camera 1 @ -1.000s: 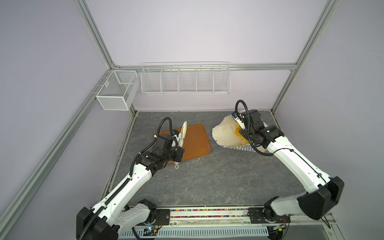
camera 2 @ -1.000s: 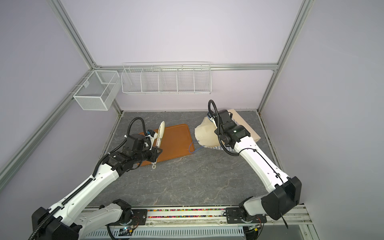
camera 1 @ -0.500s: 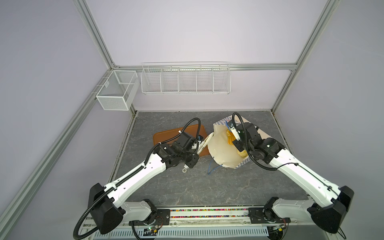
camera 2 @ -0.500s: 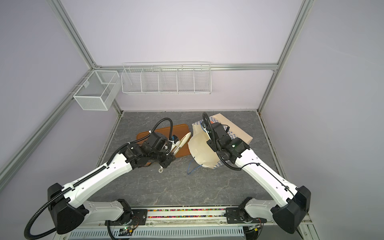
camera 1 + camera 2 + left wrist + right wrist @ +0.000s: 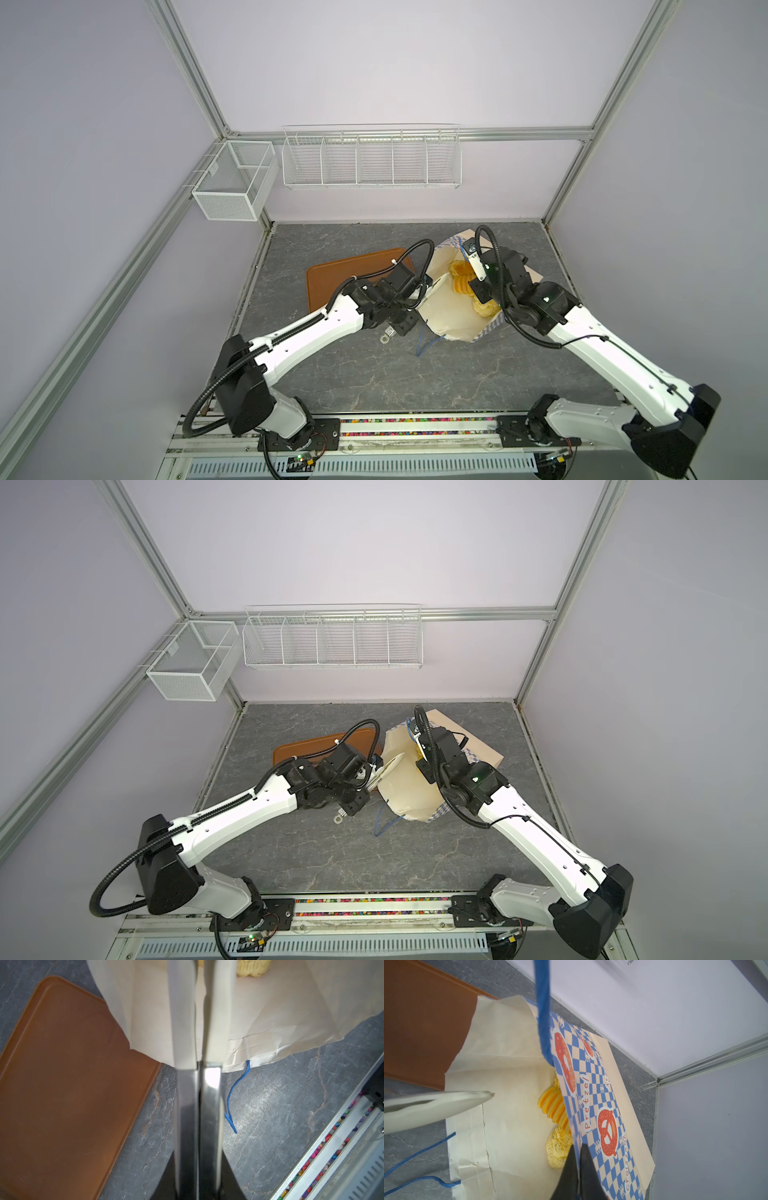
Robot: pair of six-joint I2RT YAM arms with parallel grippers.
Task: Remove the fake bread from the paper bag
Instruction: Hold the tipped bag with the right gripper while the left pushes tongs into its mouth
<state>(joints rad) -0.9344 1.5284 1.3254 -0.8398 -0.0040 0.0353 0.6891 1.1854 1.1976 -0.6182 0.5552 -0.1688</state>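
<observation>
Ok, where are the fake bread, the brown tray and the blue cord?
fake bread (image 5: 553, 1105): right wrist view, middle of the ridged loaf.
brown tray (image 5: 72, 1084): left wrist view, bare flat floor.
blue cord (image 5: 228, 1101): left wrist view, its loose bend.

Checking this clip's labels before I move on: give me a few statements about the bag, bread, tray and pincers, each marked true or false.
1. The paper bag lies on its side with its mouth open. True.
2. The right pincer is closed on the bag's checkered rim. True.
3. A piece of the fake bread lies on the brown tray. False: nothing shows on the tray; the bread in view is inside the bag.
4. The left pincer stands wide open. False: its fingers are together, at the bag's mouth.
5. A blue cord handle lies on the table. True.
</observation>
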